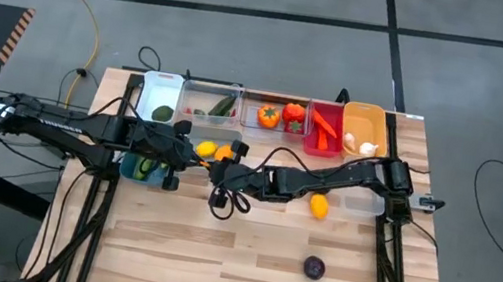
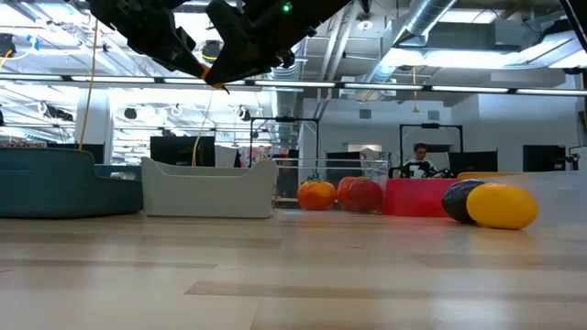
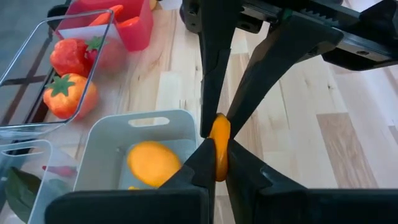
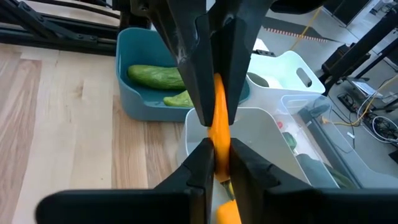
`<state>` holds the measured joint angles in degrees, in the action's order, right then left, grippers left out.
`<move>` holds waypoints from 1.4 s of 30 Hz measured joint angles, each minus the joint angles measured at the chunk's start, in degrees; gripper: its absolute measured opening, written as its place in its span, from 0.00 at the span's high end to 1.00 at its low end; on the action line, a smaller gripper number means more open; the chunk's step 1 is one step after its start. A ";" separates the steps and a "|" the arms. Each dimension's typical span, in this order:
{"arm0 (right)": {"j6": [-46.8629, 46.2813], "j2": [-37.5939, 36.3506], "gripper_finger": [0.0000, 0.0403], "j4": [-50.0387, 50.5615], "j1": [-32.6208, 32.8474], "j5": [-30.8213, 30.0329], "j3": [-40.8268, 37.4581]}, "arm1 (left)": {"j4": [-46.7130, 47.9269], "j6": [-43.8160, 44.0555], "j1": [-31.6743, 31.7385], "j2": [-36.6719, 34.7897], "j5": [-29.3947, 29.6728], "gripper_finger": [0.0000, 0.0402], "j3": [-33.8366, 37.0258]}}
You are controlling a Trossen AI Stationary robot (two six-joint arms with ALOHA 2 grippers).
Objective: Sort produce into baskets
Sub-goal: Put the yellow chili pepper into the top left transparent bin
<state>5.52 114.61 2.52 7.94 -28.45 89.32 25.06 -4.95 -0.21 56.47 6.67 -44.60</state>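
Handover in mid-air: orange piece of produce (image 4: 218,127), thin and elongated, likely a chili pepper, pinched at one end by the left gripper (image 3: 219,163) and at the other by the right gripper (image 4: 217,163), both clamped on it above the table.

- Directly beneath the meeting grippers: grey-blue basket (image 3: 112,149) holding a yellow lemon (image 3: 152,163).
- Just beyond, on the left arm's side: teal basket (image 4: 140,99) with green cucumbers (image 4: 155,76).
- Farther out, behind the grippers: row of tubs, including a clear basket (image 3: 37,74) with orange and red peppers, and a red basket (image 1: 324,130) with carrots.
- Well apart on bare table: loose lemon (image 1: 319,206); purple ball (image 1: 313,267).

Risks: both grips are narrow; an ill-timed release could drop the piece into the grey-blue basket, missorted, or pull it askew.
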 joint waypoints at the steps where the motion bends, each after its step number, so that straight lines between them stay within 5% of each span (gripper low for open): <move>1: -0.13 0.00 0.79 -0.02 0.00 0.00 0.00 | -0.03 0.00 0.00 0.00 0.00 0.97 0.00; 15: -2.68 -5.81 0.50 10.50 0.30 0.04 0.00 | -0.17 0.02 1.33 0.00 8.54 0.97 0.00; 21: -7.77 -13.22 0.49 23.76 0.79 0.04 0.00 | -0.59 -1.20 7.42 0.97 16.54 0.97 -0.02; 35: -26.56 -25.87 0.51 51.98 4.00 0.74 0.00 | -13.09 -11.16 28.36 15.83 17.66 0.97 -0.07; 42: -37.26 -27.51 0.51 63.43 5.29 7.91 0.00 | -14.75 -8.91 32.20 21.99 17.78 0.82 -0.04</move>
<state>-31.75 87.09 65.96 13.24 -20.53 89.32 10.31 -13.86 31.99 78.45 24.46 -44.64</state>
